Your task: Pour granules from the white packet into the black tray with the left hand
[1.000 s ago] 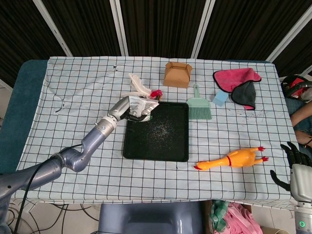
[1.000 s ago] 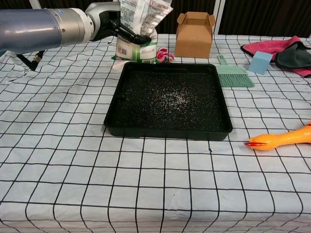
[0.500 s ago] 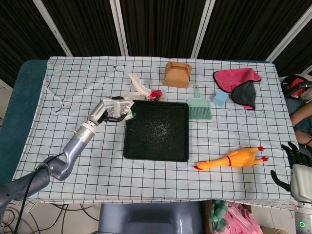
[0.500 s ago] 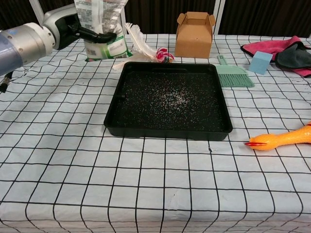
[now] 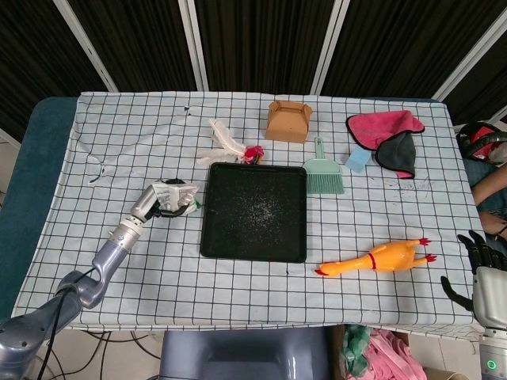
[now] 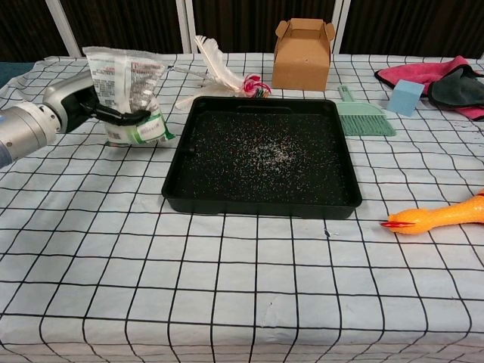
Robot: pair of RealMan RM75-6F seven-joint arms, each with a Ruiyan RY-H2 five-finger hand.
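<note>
The white packet (image 6: 127,93) is in our left hand (image 6: 102,112), fingers wrapped around its lower half, and it stands roughly upright just to the left of the black tray (image 6: 261,198). From the chest view the packet's bottom edge looks like it sits at or very close to the checked tablecloth (image 6: 227,302), but we can't tell if it's actually touching. From the head view we see the same packet (image 5: 176,195) and hand (image 5: 162,202) beside the tray's (image 5: 212,237) left wall.

The tray has a scatter of pale granules (image 6: 268,151) across its floor, thickest around the middle.

Our right hand (image 5: 482,265) hangs off the near right corner of the table, fingers spread, holding nothing.

Other stuff on the cloth: a white feather (image 6: 212,60) and a small red thing (image 6: 255,85) just past the tray's far edge, a brown cardboard box (image 6: 302,54) further back, a green brush (image 6: 361,113) by the tray's far right corner, a blue sponge (image 6: 406,97), pink and dark cloths (image 6: 439,76) at far right, and a rubber chicken (image 6: 446,215) near right of the tray.
</note>
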